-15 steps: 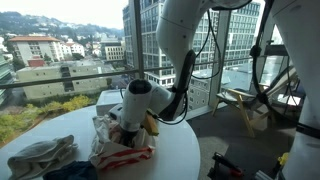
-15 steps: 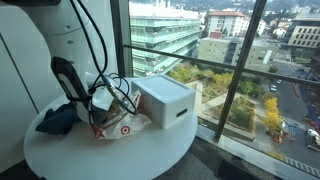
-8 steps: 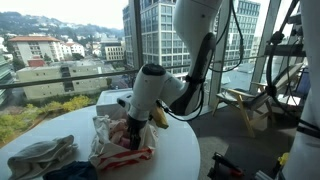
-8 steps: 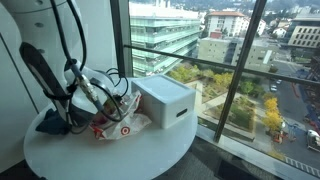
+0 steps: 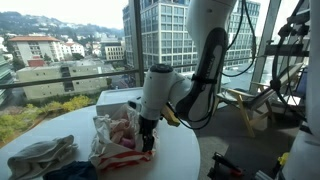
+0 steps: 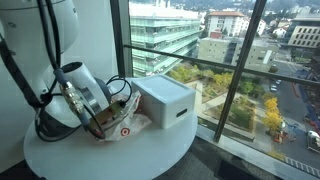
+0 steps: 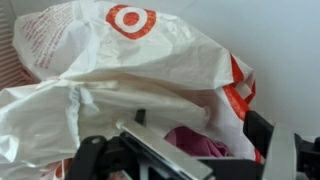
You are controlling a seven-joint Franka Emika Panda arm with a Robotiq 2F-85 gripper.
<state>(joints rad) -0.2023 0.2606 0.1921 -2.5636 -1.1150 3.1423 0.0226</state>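
A white plastic bag with red print (image 5: 118, 152) lies crumpled on the round white table (image 5: 185, 150), also seen as the bag (image 6: 118, 126) beside the arm. My gripper (image 5: 148, 142) points down at the bag's edge away from the box. In the wrist view the bag (image 7: 120, 60) fills the picture and a pink cloth (image 7: 195, 142) shows in its mouth. The gripper (image 7: 200, 126) stands open over that cloth, its dark fingers (image 7: 268, 135) apart with nothing clamped between them.
A white box (image 6: 165, 100) stands on the table by the window, also visible as the box (image 5: 115, 98) behind the bag. A grey cloth and a dark blue cloth (image 5: 72, 171) lie beside the bag. Glass walls surround the table.
The jaws have opened wide. The arm swung across the bag away from the box and now points down at the bag's mouth.
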